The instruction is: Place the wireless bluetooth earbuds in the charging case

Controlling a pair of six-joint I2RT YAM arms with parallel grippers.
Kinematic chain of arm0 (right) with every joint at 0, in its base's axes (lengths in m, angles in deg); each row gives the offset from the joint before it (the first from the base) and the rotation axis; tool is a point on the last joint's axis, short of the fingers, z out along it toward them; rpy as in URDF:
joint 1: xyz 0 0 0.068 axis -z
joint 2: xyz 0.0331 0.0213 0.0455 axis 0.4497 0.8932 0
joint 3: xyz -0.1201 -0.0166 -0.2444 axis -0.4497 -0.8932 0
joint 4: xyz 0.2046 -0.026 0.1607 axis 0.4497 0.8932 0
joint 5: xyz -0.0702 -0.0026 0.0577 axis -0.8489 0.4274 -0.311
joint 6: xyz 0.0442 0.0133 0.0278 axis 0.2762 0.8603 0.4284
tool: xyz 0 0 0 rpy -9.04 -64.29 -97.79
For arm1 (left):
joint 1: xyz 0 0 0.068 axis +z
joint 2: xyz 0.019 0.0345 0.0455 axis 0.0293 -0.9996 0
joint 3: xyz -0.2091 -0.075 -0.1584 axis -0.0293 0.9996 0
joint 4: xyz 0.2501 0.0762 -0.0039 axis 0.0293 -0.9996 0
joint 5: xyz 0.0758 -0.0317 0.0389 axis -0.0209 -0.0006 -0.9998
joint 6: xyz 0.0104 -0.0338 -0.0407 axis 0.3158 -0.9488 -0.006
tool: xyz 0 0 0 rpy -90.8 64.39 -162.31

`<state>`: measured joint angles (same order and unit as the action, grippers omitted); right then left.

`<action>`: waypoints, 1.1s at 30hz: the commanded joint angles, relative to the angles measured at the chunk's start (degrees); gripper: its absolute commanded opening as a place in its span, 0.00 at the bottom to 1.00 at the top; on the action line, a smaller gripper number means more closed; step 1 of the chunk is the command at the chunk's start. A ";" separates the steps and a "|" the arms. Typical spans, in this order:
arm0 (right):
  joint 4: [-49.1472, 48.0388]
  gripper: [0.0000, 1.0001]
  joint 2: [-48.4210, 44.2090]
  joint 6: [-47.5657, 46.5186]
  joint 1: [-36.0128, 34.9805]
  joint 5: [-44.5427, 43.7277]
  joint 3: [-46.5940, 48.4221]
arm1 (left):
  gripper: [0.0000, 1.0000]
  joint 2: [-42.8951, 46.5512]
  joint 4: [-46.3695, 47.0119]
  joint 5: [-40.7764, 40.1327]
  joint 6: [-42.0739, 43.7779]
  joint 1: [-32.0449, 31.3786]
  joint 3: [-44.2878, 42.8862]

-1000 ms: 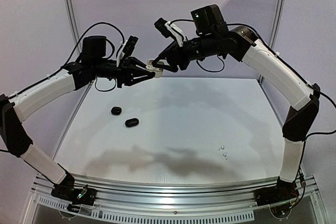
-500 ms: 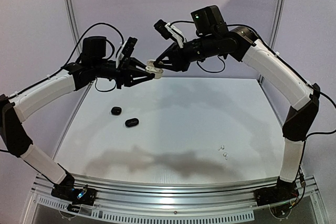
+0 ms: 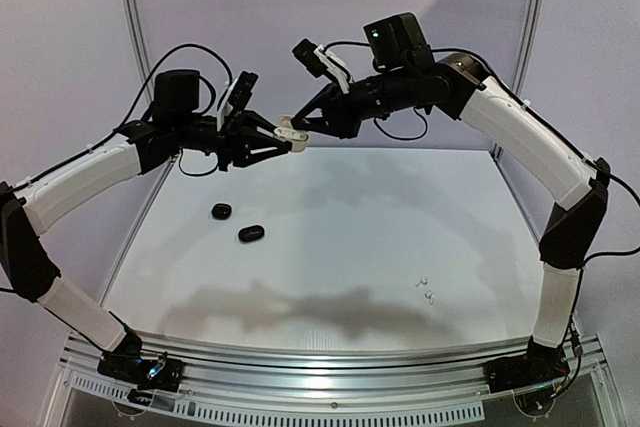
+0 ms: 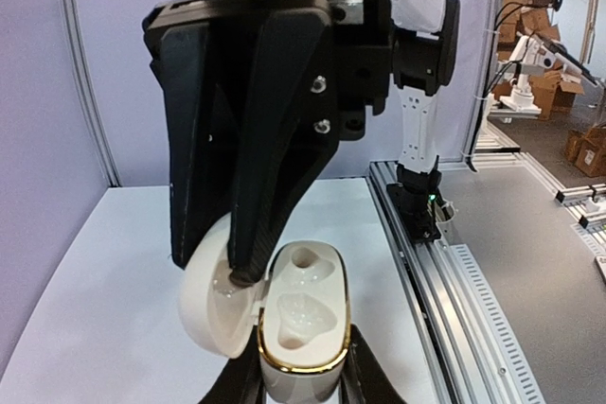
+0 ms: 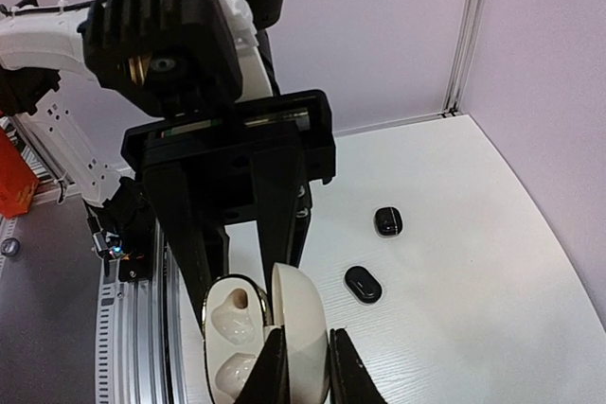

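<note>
A white charging case (image 4: 303, 328) with a gold rim is held in the air between both arms (image 3: 291, 128). Its lid (image 4: 213, 300) is swung open and both wells are empty. My left gripper (image 4: 301, 371) is shut on the case body from the left. My right gripper (image 5: 305, 357) is shut on the open lid (image 5: 301, 328); it shows in the top view (image 3: 303, 124) just right of my left gripper (image 3: 280, 137). Two white earbuds (image 3: 426, 289) lie on the table at the front right. No black earbuds are in view.
Two small closed black cases lie on the table's left part, one squarish (image 3: 221, 211) and one oval (image 3: 251, 233); both show in the right wrist view (image 5: 387, 220) (image 5: 363, 283). The metal rail (image 3: 330, 357) runs along the near edge.
The left gripper has kept its hold on the white case in the air. The right gripper's fingers have closed on the lid; nothing on the table has moved.
</note>
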<state>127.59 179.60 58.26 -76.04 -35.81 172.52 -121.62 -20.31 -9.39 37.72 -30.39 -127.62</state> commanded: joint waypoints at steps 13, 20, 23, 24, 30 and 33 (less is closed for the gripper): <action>-5.50 0.03 -4.52 -2.68 0.34 -0.06 -3.11 | 0.39 0.05 1.62 1.94 -2.53 -0.12 -0.11; -5.70 0.02 -4.68 -3.72 0.28 -0.15 -3.16 | 0.34 -0.50 3.37 2.76 -4.49 -0.12 -0.90; -5.45 0.02 -4.50 -3.95 0.28 -0.47 -3.15 | 0.39 -0.73 3.92 3.65 -5.35 -0.11 -1.18; -5.43 0.02 -4.30 -4.08 0.30 -0.61 -3.11 | 0.40 -0.81 4.22 3.93 -5.68 -0.12 -1.22; -5.70 0.02 -3.96 -4.97 0.18 -1.55 -3.12 | 0.33 -1.38 8.77 5.11 -10.91 -0.12 -1.93; -6.11 0.02 -3.88 -4.99 0.12 -1.56 -3.12 | 0.26 -1.49 8.33 4.81 -10.91 -0.12 -1.89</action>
<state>122.69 176.60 53.91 -75.89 -36.57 169.77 -122.01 -14.13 -5.57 28.87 -30.39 -128.32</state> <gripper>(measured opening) 0.120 0.284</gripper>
